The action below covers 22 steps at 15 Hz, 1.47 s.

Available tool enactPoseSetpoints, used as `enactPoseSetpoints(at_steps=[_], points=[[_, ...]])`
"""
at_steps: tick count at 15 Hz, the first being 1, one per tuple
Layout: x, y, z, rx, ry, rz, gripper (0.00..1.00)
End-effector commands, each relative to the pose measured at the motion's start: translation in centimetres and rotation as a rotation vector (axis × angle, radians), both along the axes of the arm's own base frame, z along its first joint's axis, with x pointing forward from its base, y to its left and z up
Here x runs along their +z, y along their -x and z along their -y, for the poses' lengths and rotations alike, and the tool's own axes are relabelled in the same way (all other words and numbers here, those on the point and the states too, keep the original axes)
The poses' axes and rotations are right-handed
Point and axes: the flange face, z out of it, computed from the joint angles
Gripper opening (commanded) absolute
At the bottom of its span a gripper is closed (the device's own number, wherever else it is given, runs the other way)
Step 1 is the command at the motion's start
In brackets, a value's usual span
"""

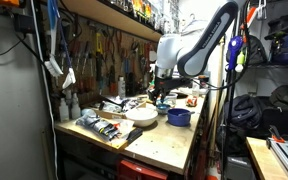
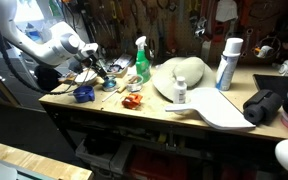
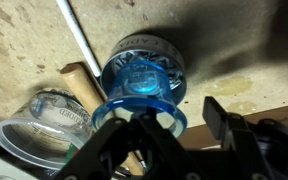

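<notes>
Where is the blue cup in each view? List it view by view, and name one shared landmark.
Exterior view: the blue cup is right of centre, on the bench.
Exterior view: it is at the left, by the claw.
Wrist view: it is at centre, seen from above, just beyond the claw.
Shared landmark: the wooden bench that it stands on.

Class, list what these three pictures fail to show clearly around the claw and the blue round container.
1. Wrist view: the near rim of the blue round container is hidden by the claw, so whether they touch is unclear.
2. Wrist view: the clear container is partly hidden by the claw.
3. Both exterior views: the claw is too small and dark to read its jaws.
4. Exterior view: the wall tools are blurred and too small to name.
</notes>
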Motion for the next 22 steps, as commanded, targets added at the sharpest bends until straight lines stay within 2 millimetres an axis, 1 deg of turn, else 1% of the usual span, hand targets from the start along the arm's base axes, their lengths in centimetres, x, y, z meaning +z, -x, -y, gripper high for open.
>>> enactPoseSetpoints(at_steps=[1,3,4,5,6,8,10,13,15,17,18,20,22], points=[[-0.8,-0.4,-0.2,-0.015,0.017,0.004,0.21],[-0.7,-0.6,0.0,-0.022,0.031,0.008,0.08],[-0.5,-0.7,0.1,-0.031,0.038,0.01,0.03],[-0.2,-0.8,0.3,-0.04,0.046,0.013,0.02],[0.3,-1.0,0.5,-0.051,0.048,0.014,0.05],[1.1,-1.3,0.8,-0.068,0.058,0.024,0.04],[2.1,-1.3,1.0,-0.085,0.06,0.034,0.05],[3.8,-1.1,0.7,-0.067,0.061,0.055,0.05],[5.6,-0.8,0.3,-0.045,0.045,0.085,0.05],[6.9,-0.2,-1.0,0.01,-0.004,0.095,0.05],[7.6,0.2,-2.2,0.058,-0.041,0.102,0.05],[8.5,1.0,-5.1,0.144,-0.102,0.114,0.05],[9.3,1.8,-8.3,0.237,-0.155,0.112,0.05]])
